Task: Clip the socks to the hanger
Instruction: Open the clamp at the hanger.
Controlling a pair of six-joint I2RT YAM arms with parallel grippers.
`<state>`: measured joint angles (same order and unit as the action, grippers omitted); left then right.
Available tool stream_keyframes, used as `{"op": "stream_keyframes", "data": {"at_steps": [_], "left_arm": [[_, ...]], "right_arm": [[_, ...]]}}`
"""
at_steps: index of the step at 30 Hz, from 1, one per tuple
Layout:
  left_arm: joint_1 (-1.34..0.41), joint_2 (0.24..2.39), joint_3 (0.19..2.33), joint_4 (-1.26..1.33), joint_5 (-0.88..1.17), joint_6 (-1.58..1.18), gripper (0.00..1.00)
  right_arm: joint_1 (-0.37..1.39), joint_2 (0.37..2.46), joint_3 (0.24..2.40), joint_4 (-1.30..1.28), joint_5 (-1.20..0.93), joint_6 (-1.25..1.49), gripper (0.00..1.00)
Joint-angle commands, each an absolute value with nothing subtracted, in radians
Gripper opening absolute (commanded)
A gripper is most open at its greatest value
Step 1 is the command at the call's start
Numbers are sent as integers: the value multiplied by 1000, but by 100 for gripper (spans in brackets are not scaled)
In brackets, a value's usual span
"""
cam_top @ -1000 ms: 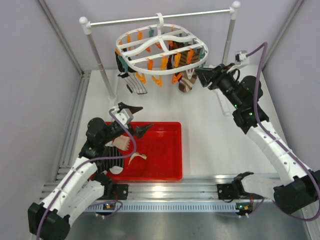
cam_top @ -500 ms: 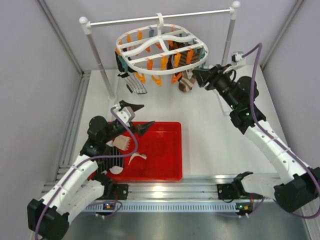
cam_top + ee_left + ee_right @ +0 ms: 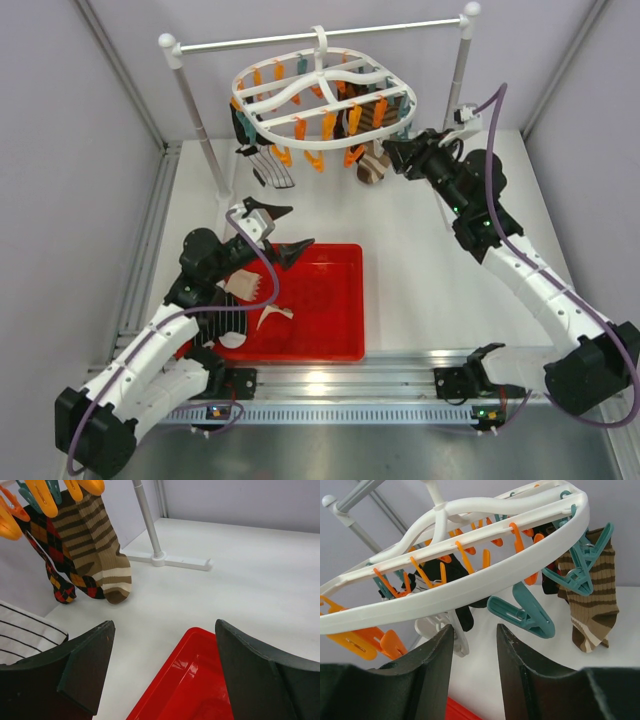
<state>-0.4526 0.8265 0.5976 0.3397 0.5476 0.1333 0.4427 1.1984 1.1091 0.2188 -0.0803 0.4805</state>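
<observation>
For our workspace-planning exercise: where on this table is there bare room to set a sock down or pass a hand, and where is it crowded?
Bare table lies between the red tray and the right arm, and in the strip between tray and hanger. Crowded: under the hanger, among clips and hung socks; the tray's left, with loose socks.

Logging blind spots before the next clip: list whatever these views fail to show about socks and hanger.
- Top view: socks in the red tray lie partly under the left arm; their number is unclear.
- Left wrist view: striped sock, cut off by the frame edge and a finger.
- Right wrist view: hanger rim covers most of a dark sock.
</observation>
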Motion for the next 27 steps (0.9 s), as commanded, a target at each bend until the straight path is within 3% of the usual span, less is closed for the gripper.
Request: {"op": "stream_keyframes", "data": {"at_steps": [1, 14, 23, 27], "left_arm": [[-468, 842, 657, 419, 537, 121, 86], [-541, 897, 699, 433, 503, 123, 86], [-566, 926, 736, 469, 445, 89, 85], [-621, 963, 802, 506, 376, 69, 82]], "right_arm": [[460, 1201, 1158, 287, -98, 479, 40], [462, 1212, 1180, 313, -117, 463, 37], [463, 1216, 1192, 301, -129, 477, 0], [463, 1198, 1210, 269, -132, 506, 0]]}}
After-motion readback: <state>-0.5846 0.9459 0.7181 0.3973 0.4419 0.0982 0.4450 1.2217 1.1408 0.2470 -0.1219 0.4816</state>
